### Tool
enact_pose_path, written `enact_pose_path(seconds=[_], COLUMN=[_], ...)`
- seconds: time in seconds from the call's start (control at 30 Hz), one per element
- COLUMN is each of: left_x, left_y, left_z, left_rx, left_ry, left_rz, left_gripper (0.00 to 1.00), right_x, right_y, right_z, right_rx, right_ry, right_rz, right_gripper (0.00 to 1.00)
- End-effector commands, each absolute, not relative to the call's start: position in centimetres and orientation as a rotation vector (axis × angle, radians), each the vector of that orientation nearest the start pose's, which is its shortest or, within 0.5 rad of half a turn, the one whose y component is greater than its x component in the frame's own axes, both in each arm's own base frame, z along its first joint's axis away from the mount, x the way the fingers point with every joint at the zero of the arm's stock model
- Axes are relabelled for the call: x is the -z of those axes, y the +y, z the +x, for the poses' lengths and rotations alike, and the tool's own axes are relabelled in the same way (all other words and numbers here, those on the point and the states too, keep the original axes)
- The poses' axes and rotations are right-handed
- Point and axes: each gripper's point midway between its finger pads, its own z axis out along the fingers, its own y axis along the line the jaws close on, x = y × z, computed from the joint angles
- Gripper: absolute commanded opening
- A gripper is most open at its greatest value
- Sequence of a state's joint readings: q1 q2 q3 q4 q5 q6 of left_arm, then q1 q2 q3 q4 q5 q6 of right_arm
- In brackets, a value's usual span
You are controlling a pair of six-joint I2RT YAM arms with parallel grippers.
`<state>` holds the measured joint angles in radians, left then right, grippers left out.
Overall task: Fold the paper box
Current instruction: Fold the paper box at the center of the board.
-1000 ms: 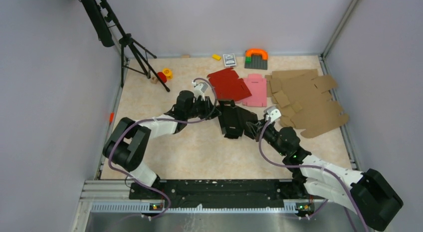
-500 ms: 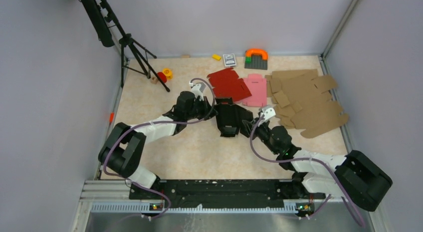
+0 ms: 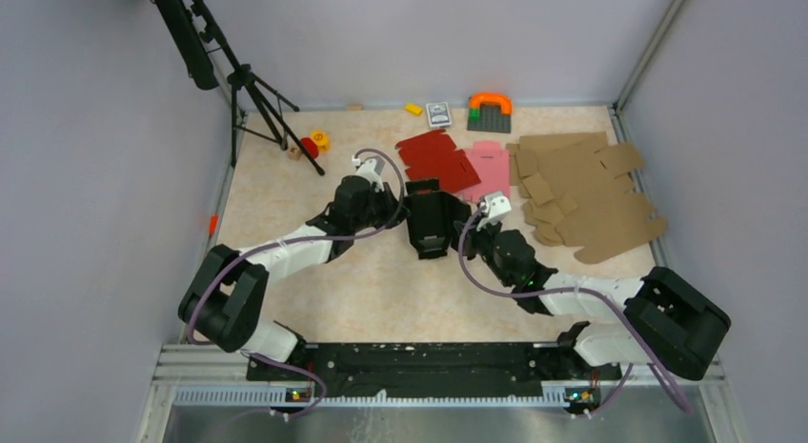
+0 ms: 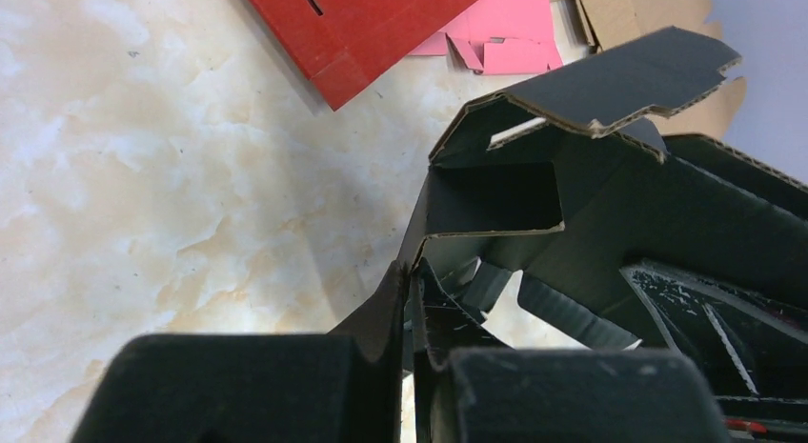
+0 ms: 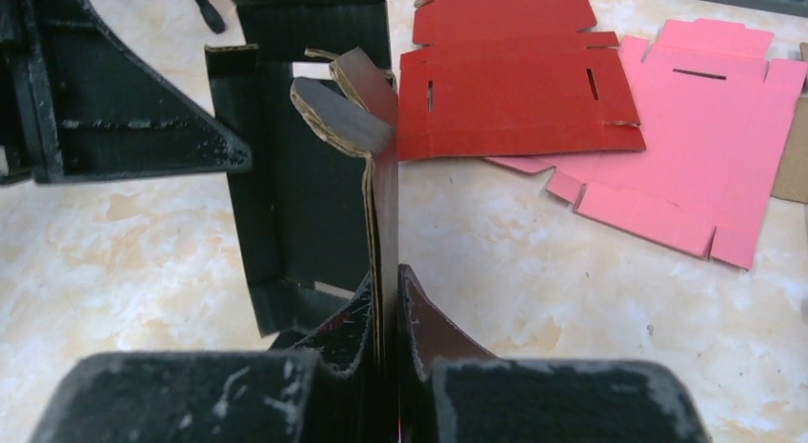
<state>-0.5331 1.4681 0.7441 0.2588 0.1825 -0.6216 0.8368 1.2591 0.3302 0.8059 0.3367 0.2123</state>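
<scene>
The black paper box [image 3: 431, 221] sits mid-table with both side walls raised, half formed. My left gripper [image 3: 398, 212] is shut on its left wall; in the left wrist view the wall edge [image 4: 419, 271] is pinched between the fingers, with a folded flap [image 4: 610, 81] above. My right gripper [image 3: 467, 235] is shut on the right wall; in the right wrist view the upright wall [image 5: 383, 214] stands between the fingers, its top flaps [image 5: 343, 110] bent inward.
A red blank [image 3: 434, 162] and a pink blank [image 3: 488, 172] lie just behind the box. Brown cardboard blanks [image 3: 586, 191] lie at the right. A tripod [image 3: 252, 100], small toys [image 3: 314, 143] and a grey brick plate [image 3: 489, 112] stand at the back.
Both grippers have moved slightly left with the box; its walls are still raised. The right arm has moved a little to the left.
</scene>
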Motion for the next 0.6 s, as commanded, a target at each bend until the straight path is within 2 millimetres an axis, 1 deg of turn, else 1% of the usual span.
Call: enact_pose_path(seconds=[0.0, 0.1, 0.17, 0.2, 0.27, 0.33, 0.4, 0.5, 0.57], left_x=[-15.5, -15.8, -15.9, -15.8, -15.5, -15.4, -15.2, -14.8, -14.6], left_y=[-26.6, -26.5, -26.4, -26.3, -26.2, -26.0, -26.0, -26.2, -26.2], left_z=[33.9, 34.0, 33.9, 33.8, 33.5, 33.3, 32.9, 32.4, 32.1], left_rx=[0.913, 0.888, 0.88, 0.881, 0.889, 0.906, 0.931, 0.915, 0.88], left_ry=[2.06, 2.068, 2.067, 2.07, 2.071, 2.054, 2.034, 2.018, 2.008], left_rz=[0.031, 0.06, 0.064, 0.063, 0.047, 0.011, -0.035, -0.053, -0.044], left_gripper=[0.0, 0.0, 0.0, 0.0, 0.0, 0.0, 0.0, 0.0, 0.0], right_x=[-14.7, -15.2, -14.9, -14.6, -14.1, -13.8, -14.0, -13.5, -13.1], right_y=[26.1, 26.5, 26.2, 26.0, 25.5, 25.3, 26.1, 27.1, 27.3], right_z=[28.9, 28.8, 28.9, 28.9, 28.9, 28.8, 28.3, 27.9, 27.8], right_rx=[-0.522, -0.496, -0.462, -0.449, -0.445, -0.499, -0.563, -0.5, -0.462], right_ry=[1.759, 1.795, 1.833, 1.856, 1.883, 1.861, 1.808, 1.773, 1.761], right_rz=[-0.276, -0.347, -0.351, -0.341, -0.264, -0.177, -0.161, -0.219, -0.226], right_gripper=[0.0, 0.0, 0.0, 0.0, 0.0, 0.0, 0.0, 0.0, 0.0])
